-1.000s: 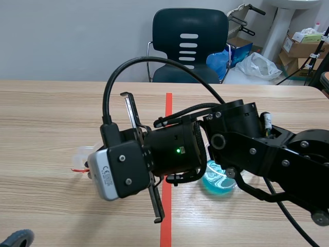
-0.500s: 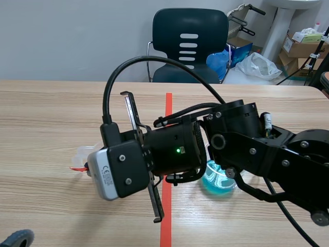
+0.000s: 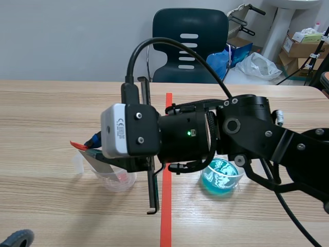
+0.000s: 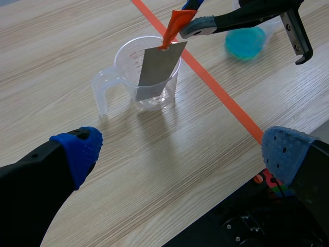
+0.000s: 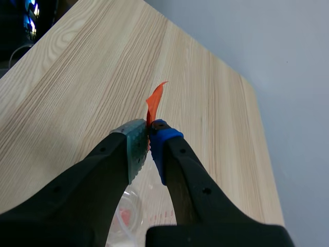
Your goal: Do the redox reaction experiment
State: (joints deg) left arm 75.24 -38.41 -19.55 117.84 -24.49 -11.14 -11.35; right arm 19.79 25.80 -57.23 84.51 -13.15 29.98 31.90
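Observation:
My right gripper (image 3: 94, 142) reaches across the tape line and is shut on an orange-red tab (image 4: 174, 24) fixed to a grey metal sheet (image 4: 157, 69). The sheet hangs tilted, its lower end inside a clear measuring cup (image 4: 104, 87). In the right wrist view the tab (image 5: 154, 99) sticks up between the pads of the right gripper (image 5: 149, 136), and the cup's rim (image 5: 128, 216) lies under the fingers. My left gripper (image 4: 182, 149) is open, nearer than the cup and holding nothing. A dish of blue liquid (image 3: 221, 177) stands right of the tape.
The right arm's wrist camera housing (image 3: 128, 131) and cable cover much of the table's middle. A dark chair (image 3: 190, 43) stands behind the far edge, with boxes and bags at the back right. Bare wooden table lies left of the cup.
The right wrist has rolled upright and risen. The tab and metal sheet now show above the cup, which is more exposed than before.

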